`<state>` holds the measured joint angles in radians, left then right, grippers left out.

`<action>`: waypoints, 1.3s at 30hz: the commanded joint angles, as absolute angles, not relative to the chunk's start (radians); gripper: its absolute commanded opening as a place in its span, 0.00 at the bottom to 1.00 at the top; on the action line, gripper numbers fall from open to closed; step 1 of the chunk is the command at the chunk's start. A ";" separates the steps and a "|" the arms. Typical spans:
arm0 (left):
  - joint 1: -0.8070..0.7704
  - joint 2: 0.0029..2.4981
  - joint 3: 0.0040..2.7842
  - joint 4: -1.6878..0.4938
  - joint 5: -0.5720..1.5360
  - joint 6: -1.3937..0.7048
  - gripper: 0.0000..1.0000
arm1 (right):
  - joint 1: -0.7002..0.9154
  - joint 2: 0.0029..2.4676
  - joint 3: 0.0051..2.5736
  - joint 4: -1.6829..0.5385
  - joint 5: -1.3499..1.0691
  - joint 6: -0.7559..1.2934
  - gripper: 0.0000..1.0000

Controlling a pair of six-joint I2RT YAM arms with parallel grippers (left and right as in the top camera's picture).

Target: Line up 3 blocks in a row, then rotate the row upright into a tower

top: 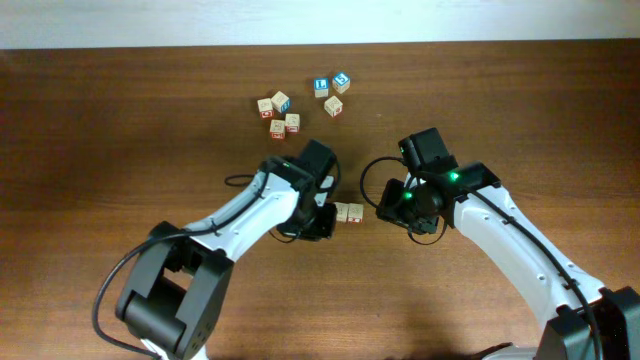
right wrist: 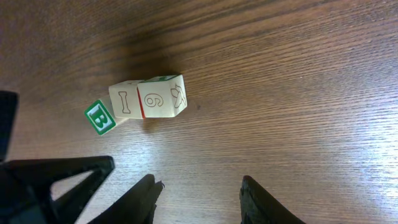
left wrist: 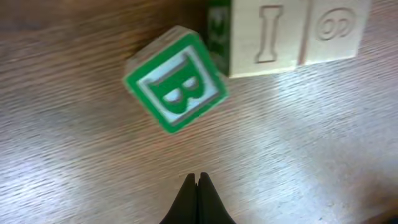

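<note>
Three small wooden blocks lie together mid-table. The green "B" block point(left wrist: 175, 82) point(right wrist: 99, 117) sits turned at an angle, its corner against the pale "I" block point(left wrist: 267, 37) point(right wrist: 126, 99). The block with red trim point(left wrist: 336, 28) point(right wrist: 161, 95) stands flush on the far side of the "I" block. From overhead only the two pale blocks point(top: 349, 212) show. My left gripper point(left wrist: 198, 178) point(top: 328, 218) is shut and empty, just short of the green block. My right gripper point(right wrist: 200, 183) point(top: 395, 205) is open and empty, a short way from the row.
A cluster of other letter cubes point(top: 279, 112) lies at the back of the table, with blue-faced cubes point(top: 331, 85) beside it. The left arm's dark body point(right wrist: 50, 180) shows at the lower left of the right wrist view.
</note>
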<state>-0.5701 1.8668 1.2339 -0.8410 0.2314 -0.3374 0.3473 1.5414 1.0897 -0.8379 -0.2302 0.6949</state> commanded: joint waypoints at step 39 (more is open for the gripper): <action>-0.570 1.856 1.280 -0.804 0.160 -0.396 0.00 | 0.347 1.545 1.082 -0.841 -0.223 0.661 0.45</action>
<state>-0.5716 1.8687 1.2396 -0.7792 0.1566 -0.3866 0.3473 1.5414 1.0897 -0.8402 -0.2306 0.6727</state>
